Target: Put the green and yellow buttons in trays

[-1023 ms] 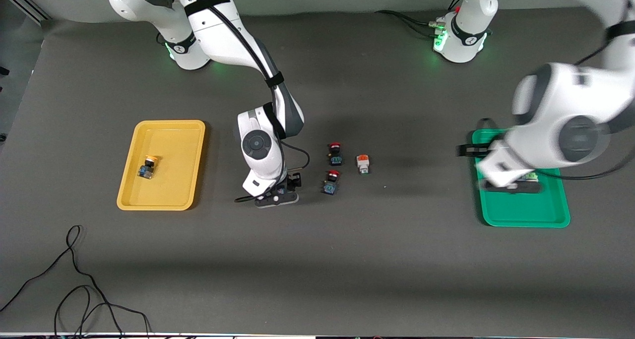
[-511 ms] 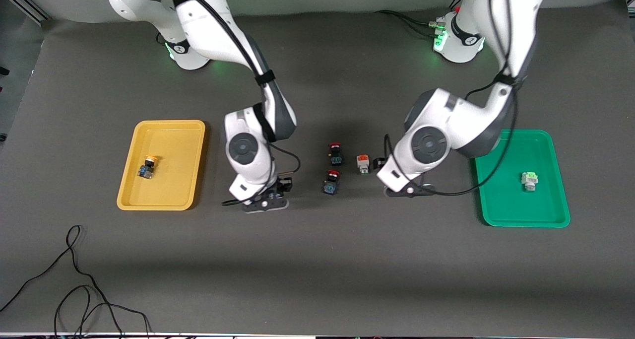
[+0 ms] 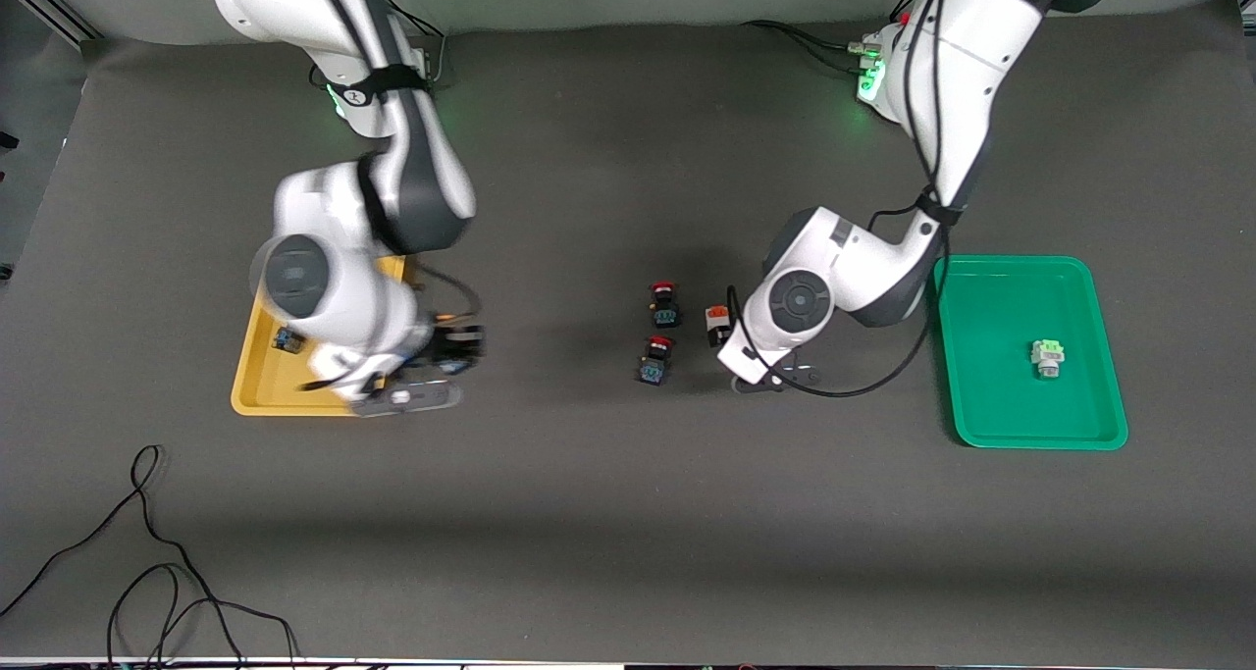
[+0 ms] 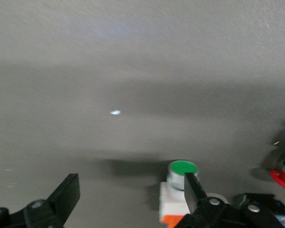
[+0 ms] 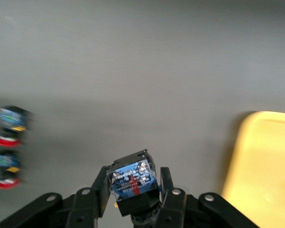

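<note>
My right gripper (image 3: 446,349) is shut on a black-bodied button with a blue base (image 5: 133,178) and holds it over the table beside the yellow tray (image 3: 334,258); the tray also shows in the right wrist view (image 5: 266,161). Another button with a blue base (image 3: 286,339) lies in that tray, mostly hidden by the arm. My left gripper (image 3: 728,344) is open and low beside a white-bodied button with an orange base (image 3: 717,321). In the left wrist view its green cap (image 4: 182,168) sits against one finger (image 4: 192,190), not between the two. A pale green button (image 3: 1048,356) lies in the green tray (image 3: 991,425).
Two black buttons with red caps (image 3: 665,303) (image 3: 654,359) stand mid-table, next to the white-bodied button on the right arm's side. They also show in the right wrist view (image 5: 9,126) (image 5: 7,168). Loose black cables (image 3: 147,552) lie near the table's front corner.
My right arm carried its button from mid-table toward the yellow tray. My left arm left the pale green button in the green tray and came over to the white-bodied button.
</note>
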`<act>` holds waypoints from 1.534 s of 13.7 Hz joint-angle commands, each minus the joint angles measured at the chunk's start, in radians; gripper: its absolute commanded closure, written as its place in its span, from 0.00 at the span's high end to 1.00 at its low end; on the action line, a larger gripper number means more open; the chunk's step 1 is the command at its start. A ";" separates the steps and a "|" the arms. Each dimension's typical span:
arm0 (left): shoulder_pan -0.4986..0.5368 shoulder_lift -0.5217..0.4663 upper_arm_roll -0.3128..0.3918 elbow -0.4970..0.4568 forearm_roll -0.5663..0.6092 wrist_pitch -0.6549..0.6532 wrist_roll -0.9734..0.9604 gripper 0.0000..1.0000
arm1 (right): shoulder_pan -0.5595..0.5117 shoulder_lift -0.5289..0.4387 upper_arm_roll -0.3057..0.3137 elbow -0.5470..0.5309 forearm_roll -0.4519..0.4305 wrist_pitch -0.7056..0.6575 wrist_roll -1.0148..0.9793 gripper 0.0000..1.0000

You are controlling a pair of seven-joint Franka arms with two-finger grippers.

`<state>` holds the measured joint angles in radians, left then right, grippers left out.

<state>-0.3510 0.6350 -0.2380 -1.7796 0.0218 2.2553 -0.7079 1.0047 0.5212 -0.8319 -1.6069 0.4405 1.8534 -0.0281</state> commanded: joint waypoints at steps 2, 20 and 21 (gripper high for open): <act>-0.069 -0.005 0.016 -0.006 -0.005 0.009 -0.082 0.98 | 0.009 -0.084 -0.183 -0.157 -0.052 -0.017 -0.299 0.12; -0.013 -0.222 0.026 0.061 0.013 -0.329 -0.093 0.00 | 0.009 0.025 -0.222 -0.411 0.173 0.154 -0.403 1.00; 0.003 -0.256 0.029 0.087 0.012 -0.394 -0.069 0.00 | 0.012 0.025 -0.254 -0.340 0.144 0.070 -0.395 1.00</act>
<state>-0.3711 0.4731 -0.2106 -1.7149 0.0267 1.9867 -0.8094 1.0010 0.5746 -1.0223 -2.0488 0.6297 2.0558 -0.4647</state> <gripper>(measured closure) 0.590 0.004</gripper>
